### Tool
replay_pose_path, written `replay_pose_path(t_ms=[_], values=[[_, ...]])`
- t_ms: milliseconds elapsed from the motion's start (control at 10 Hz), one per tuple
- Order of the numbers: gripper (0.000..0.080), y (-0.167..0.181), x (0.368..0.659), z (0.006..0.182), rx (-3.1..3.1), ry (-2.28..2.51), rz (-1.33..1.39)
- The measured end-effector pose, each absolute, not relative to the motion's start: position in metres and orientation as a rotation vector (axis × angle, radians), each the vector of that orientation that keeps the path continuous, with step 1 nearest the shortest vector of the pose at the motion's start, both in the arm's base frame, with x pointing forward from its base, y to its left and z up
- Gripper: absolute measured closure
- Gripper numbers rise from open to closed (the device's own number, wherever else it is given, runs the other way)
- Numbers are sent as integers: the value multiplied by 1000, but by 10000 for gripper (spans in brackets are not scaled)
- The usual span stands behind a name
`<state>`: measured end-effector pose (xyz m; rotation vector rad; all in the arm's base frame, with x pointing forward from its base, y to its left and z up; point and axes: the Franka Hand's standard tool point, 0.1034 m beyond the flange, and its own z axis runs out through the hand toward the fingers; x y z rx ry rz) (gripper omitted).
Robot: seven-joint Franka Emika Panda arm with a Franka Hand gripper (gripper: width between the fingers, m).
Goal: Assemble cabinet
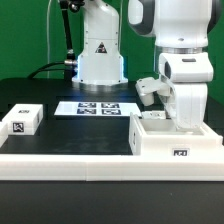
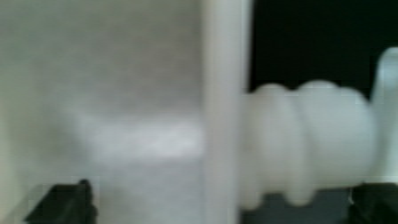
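The white cabinet body (image 1: 160, 140), an open box with a tag on its front, stands at the exterior view's right. My gripper (image 1: 186, 122) reaches down into it from above. In the wrist view a blurred white panel (image 2: 125, 110) fills most of the picture, with a white ribbed knob-like part (image 2: 302, 140) beside it. My gripper (image 2: 222, 205) shows only its two dark fingertips (image 2: 68, 203), far apart at either side of the white parts. I cannot tell whether they touch anything. A small white box part (image 1: 22, 120) with a tag lies at the exterior view's left.
The marker board (image 1: 97, 108) lies flat at the back middle, in front of the robot's base (image 1: 100, 60). A long white ledge (image 1: 70, 160) runs along the front of the black table. A green curtain hangs behind.
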<state>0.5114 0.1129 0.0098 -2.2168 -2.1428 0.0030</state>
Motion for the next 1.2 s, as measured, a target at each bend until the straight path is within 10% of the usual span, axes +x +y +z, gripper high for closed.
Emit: replay_pose_path(t_ms=[1200], values=[[2,126,454,57,-2382,-1998,-1]])
